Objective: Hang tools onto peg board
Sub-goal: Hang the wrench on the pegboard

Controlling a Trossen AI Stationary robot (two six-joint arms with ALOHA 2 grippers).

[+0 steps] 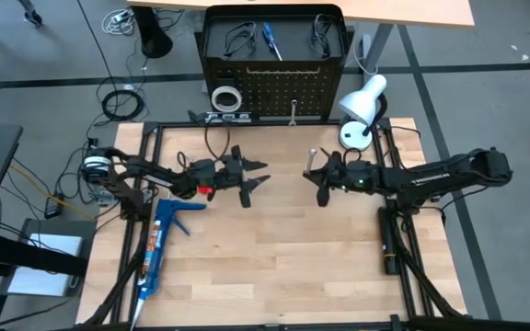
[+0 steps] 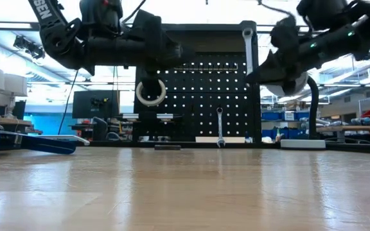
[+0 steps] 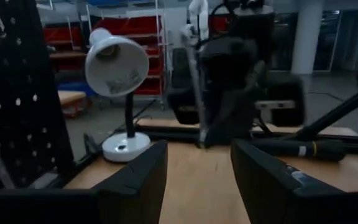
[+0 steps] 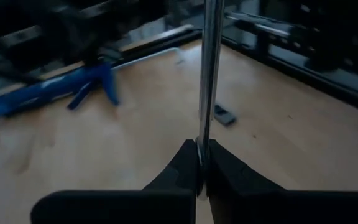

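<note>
The peg board [image 1: 274, 87] stands upright at the table's far edge. A white tape ring [image 2: 150, 92] and a silver wrench [image 2: 220, 128] hang on its face. Black wire loops [image 1: 237, 39] and a blue-handled screwdriver [image 1: 270, 39] lie in its top tray. A black strip with white marks [image 1: 228, 118] lies at its foot. My right gripper [image 1: 318, 176] is at the table's middle right, shut on a second silver wrench [image 2: 248, 51]. My left gripper [image 1: 254, 180] faces it from the left, open and holding nothing [image 3: 197, 177]. My right gripper pinches the wrench's shaft [image 4: 204, 134] between its two fingers, toward the lower end. The fingers come from the table's right, slanting slightly down, and lie across the shaft. The wrench stands upright above the fingers, its head [image 2: 248, 31] on top, clear of the table.
A white desk lamp [image 1: 362, 106] stands at the far right beside the board. A blue caulking gun [image 1: 164, 239] lies on the table's near left. Bare wood [image 1: 283, 257] stretches from the grippers to the near edge.
</note>
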